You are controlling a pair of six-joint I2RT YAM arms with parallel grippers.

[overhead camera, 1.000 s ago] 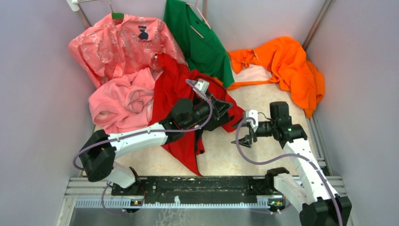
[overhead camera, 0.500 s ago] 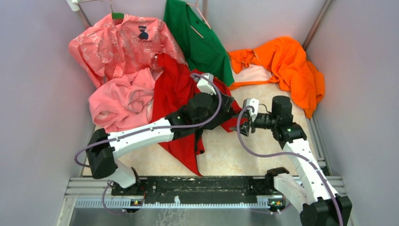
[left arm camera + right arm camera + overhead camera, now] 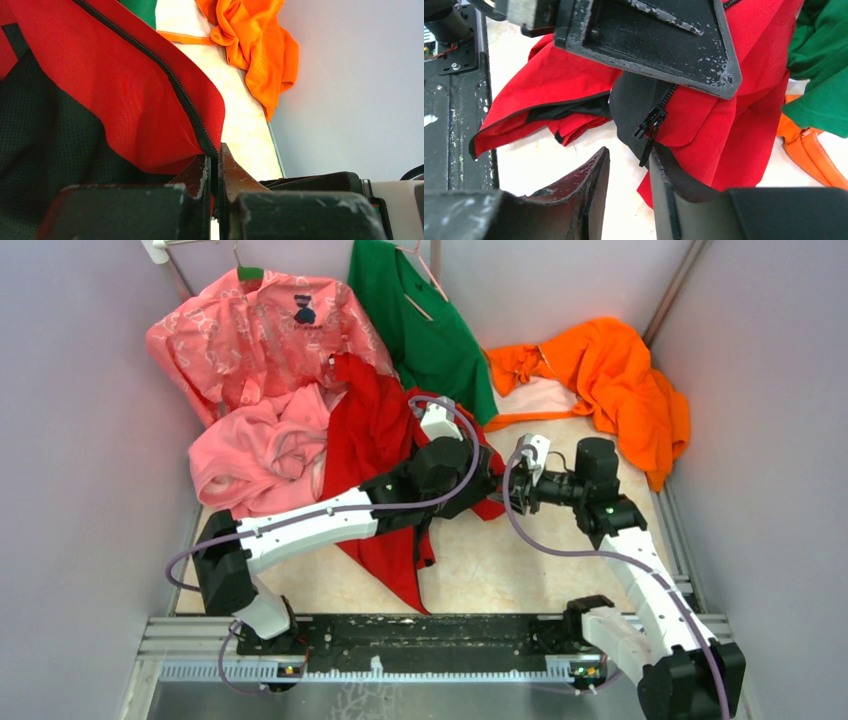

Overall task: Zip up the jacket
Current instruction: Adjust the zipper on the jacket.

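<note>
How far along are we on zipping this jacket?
Done: the left gripper is shut on the jacket edge at the end of the zipper. In hand: the right gripper, jaws apart, sits just below the zipper pull, not gripping it. Left: grip the pull and run it up; the jacket lies open, lining showing.

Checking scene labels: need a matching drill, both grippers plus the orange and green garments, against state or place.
Things:
1. left gripper
2. right gripper
3. orange garment
4. green shirt

State or place:
A. open, close by the zipper pull
B. back wall, middle
C. shut on the jacket at its zipper edge
D. far right corner

Pairs: 1-C, 2-A, 3-D, 4-B
</note>
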